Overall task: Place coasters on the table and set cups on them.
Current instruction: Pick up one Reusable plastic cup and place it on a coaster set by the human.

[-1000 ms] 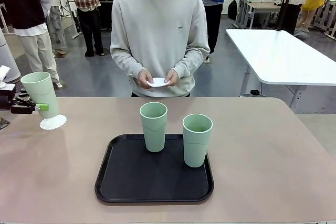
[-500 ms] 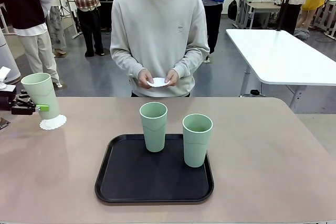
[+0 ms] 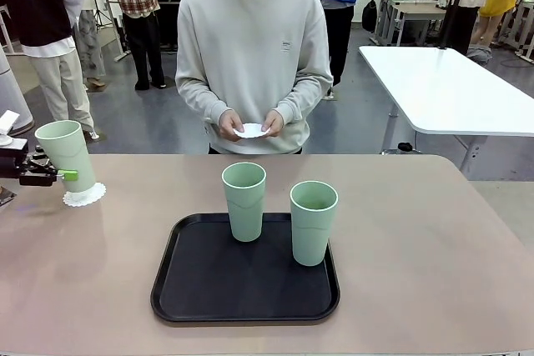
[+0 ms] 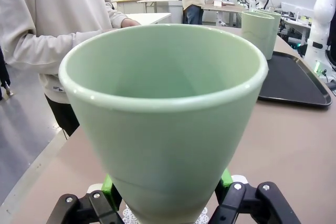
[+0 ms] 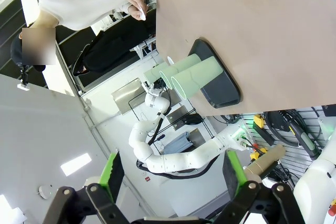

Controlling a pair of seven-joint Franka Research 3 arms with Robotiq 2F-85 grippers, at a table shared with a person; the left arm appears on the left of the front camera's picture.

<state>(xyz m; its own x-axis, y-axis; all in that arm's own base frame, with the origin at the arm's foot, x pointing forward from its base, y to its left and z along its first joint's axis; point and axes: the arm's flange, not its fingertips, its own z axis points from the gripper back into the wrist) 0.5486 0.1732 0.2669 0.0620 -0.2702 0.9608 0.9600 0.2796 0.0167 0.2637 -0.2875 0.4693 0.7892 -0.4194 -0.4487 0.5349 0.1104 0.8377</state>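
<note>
My left gripper (image 3: 67,174) is shut on a mint-green cup (image 3: 66,154) at the table's (image 3: 434,239) far left edge. The cup leans slightly, its base right over a white lacy coaster (image 3: 84,196); contact is unclear. In the left wrist view the cup (image 4: 168,108) sits between the green pads (image 4: 109,190) of my left gripper (image 4: 167,188), with the coaster's edge (image 4: 128,215) beneath. Two more cups (image 3: 244,201) (image 3: 313,223) stand on the black tray (image 3: 217,289). The person's hands hold another coaster (image 3: 252,131). My right gripper (image 5: 173,174) is open and off the table.
The person stands at the middle of the far edge. The tabletop right of the tray is bare brown surface. A white table (image 3: 450,81) stands behind at the right, and other people move about in the background.
My left gripper has sunk a little with the cup, bringing its base closer onto the coaster. The person and the tray's cups have not moved.
</note>
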